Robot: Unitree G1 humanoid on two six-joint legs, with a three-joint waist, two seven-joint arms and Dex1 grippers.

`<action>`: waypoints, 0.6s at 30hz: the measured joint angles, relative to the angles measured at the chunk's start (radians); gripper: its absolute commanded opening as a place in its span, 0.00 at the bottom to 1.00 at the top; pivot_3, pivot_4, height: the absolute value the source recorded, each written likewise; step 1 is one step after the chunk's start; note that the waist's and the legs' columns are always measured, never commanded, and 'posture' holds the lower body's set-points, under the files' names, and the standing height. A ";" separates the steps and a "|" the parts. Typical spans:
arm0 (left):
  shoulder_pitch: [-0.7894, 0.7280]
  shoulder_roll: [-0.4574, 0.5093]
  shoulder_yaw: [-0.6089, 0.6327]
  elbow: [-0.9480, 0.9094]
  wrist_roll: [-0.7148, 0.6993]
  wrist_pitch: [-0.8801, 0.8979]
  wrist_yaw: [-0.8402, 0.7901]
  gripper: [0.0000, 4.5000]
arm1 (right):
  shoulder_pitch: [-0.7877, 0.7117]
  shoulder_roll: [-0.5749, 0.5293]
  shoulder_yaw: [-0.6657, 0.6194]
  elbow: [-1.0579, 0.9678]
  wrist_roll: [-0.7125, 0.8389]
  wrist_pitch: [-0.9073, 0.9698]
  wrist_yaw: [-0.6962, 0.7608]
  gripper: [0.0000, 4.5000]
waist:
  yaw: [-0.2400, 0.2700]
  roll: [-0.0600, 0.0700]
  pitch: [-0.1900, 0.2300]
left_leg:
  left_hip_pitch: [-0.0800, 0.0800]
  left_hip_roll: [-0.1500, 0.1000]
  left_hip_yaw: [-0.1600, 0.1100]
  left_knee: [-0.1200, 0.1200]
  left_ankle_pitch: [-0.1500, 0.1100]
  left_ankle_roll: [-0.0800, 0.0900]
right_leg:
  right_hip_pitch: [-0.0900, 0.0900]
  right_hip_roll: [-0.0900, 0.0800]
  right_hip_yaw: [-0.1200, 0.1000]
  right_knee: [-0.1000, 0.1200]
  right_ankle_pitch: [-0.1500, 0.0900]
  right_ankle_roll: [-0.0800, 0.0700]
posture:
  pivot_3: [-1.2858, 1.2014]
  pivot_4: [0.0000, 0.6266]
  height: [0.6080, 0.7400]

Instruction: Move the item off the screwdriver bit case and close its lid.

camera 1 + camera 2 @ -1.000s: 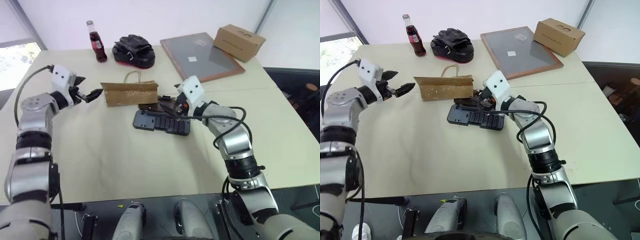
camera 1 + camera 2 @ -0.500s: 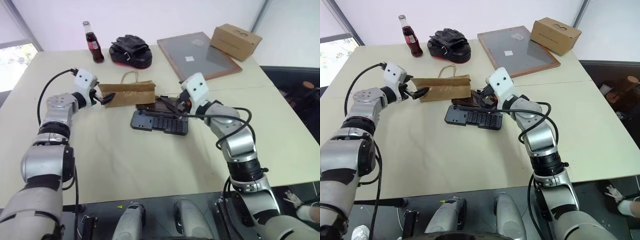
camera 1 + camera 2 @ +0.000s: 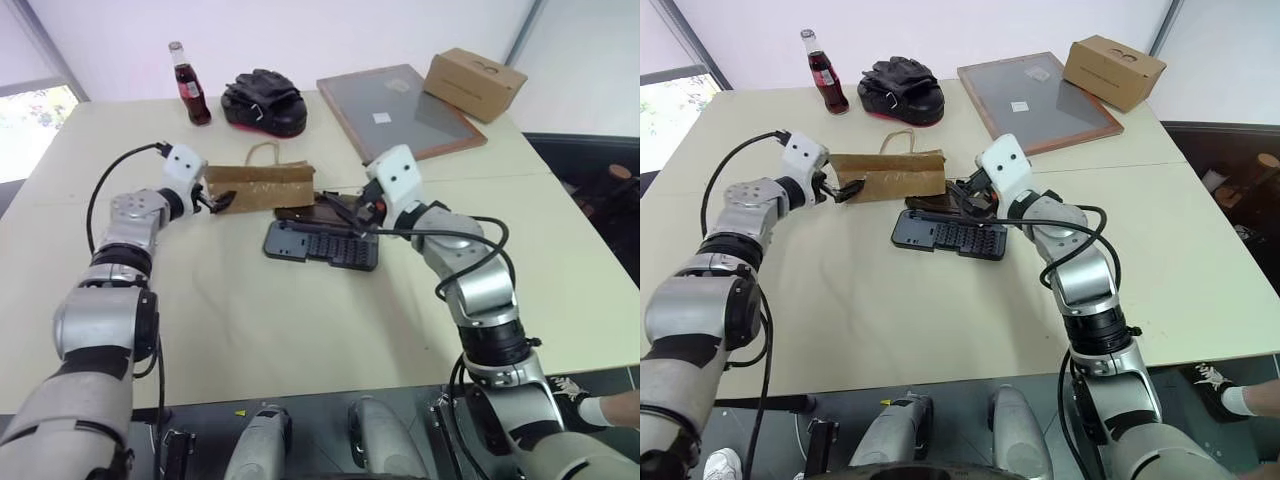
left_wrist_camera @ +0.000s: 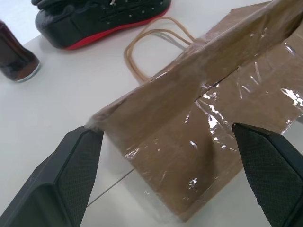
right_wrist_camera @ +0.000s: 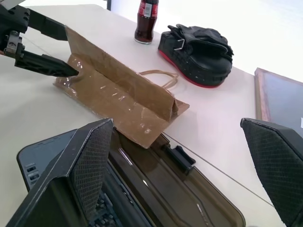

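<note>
Head eyes look down over my arms at table [image 3: 300, 330]; wrist views sit close, both sharing paper bag [image 4: 203, 127].

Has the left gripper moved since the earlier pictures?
Yes. The left gripper has moved toward the flat brown kraft paper bag: earlier it was apart from the bag's end, now its open fingers straddle that end.
</note>
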 measured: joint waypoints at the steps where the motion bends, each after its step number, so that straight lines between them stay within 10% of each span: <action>1: 0.000 -0.005 0.000 0.000 0.005 -0.001 0.003 1.00 | 0.000 -0.002 0.000 -0.001 0.000 0.001 -0.002 1.00 | 0.000 0.000 0.000 | 0.000 0.000 0.000 0.000 0.000 0.000 | 0.000 0.000 0.000 0.000 0.000 0.000 | 0.52 0.24 1.00; 7: -0.004 -0.029 0.000 0.003 0.016 -0.010 0.022 1.00 | 0.001 -0.004 0.000 -0.028 0.001 0.022 -0.013 1.00 | 0.000 0.000 0.000 | 0.000 0.000 0.000 0.000 0.000 0.000 | 0.000 0.000 0.000 0.000 0.000 0.000 | 0.52 0.24 1.00; 10: -0.010 -0.033 0.000 0.005 0.019 -0.010 0.022 0.83 | 0.002 -0.005 0.000 -0.029 0.001 0.028 -0.020 1.00 | 0.000 0.000 0.000 | 0.000 0.000 0.000 0.000 0.000 0.000 | 0.000 0.000 0.000 0.000 0.000 0.000 | 0.52 0.24 1.00; 18: -0.010 -0.044 -0.002 0.005 0.032 -0.014 0.013 0.01 | 0.004 -0.006 0.000 -0.029 0.002 0.029 -0.033 1.00 | 0.000 0.000 0.000 | 0.000 0.000 0.000 0.000 0.000 0.000 | 0.000 0.000 0.000 0.000 0.000 0.000 | 0.52 0.24 1.00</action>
